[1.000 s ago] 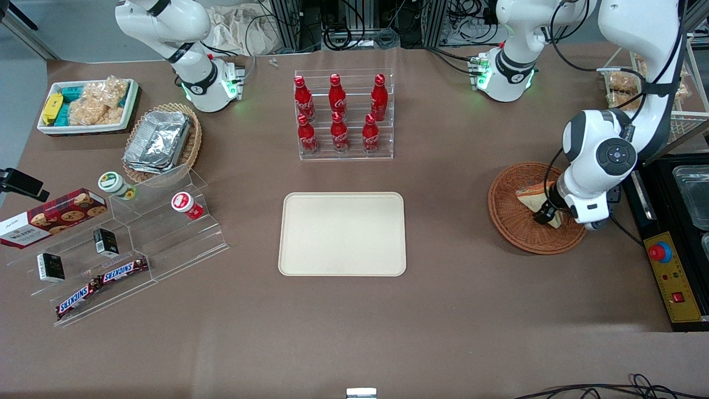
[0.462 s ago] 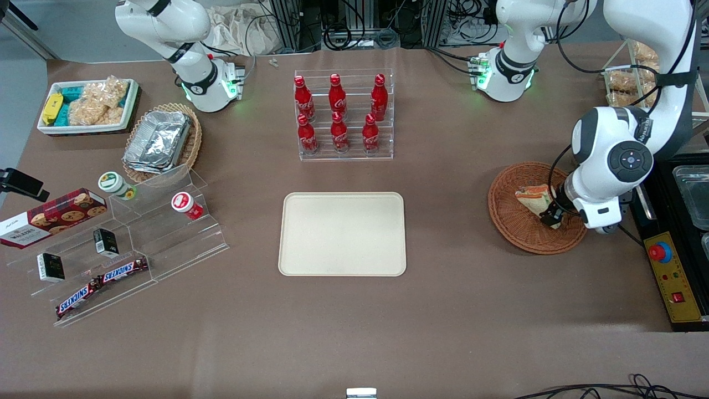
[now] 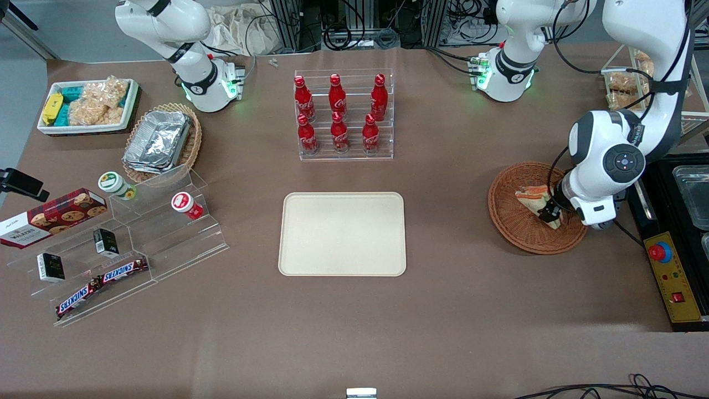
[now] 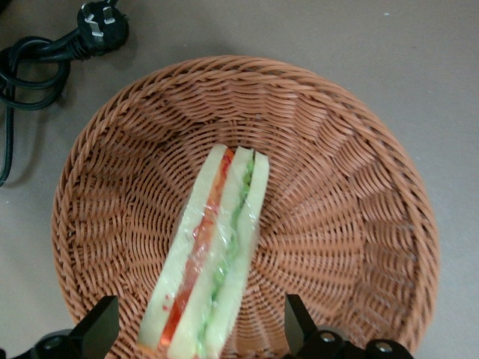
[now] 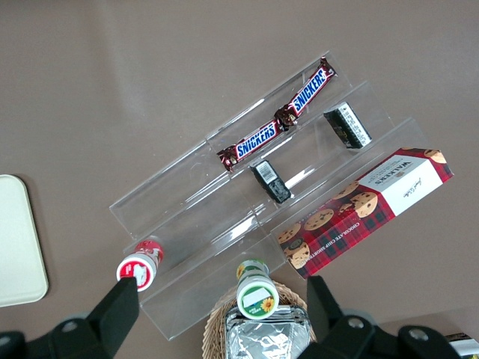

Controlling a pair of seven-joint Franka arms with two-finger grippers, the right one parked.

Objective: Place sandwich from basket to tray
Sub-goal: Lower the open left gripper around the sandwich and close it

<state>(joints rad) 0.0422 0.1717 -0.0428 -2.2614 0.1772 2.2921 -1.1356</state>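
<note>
The sandwich (image 3: 533, 198) (image 4: 218, 247), a wrapped wedge with red and green filling, lies on its edge in the round reddish-brown basket (image 3: 512, 221) (image 4: 344, 187) toward the working arm's end of the table. My gripper (image 3: 549, 215) (image 4: 200, 329) hangs just above the basket, open, with its two fingers standing apart on either side of the sandwich's wide end and not touching it. The cream tray (image 3: 342, 234) lies flat at the middle of the table, with nothing on it.
A clear rack of red cola bottles (image 3: 339, 116) stands farther from the camera than the tray. A black box with a red stop button (image 3: 659, 252) sits beside the basket at the table's end. A black power plug (image 4: 101, 19) lies on the table next to the basket.
The working arm's wrist has swung and shifted a little over the basket, rising slightly above the sandwich. The sandwich stays in the basket.
</note>
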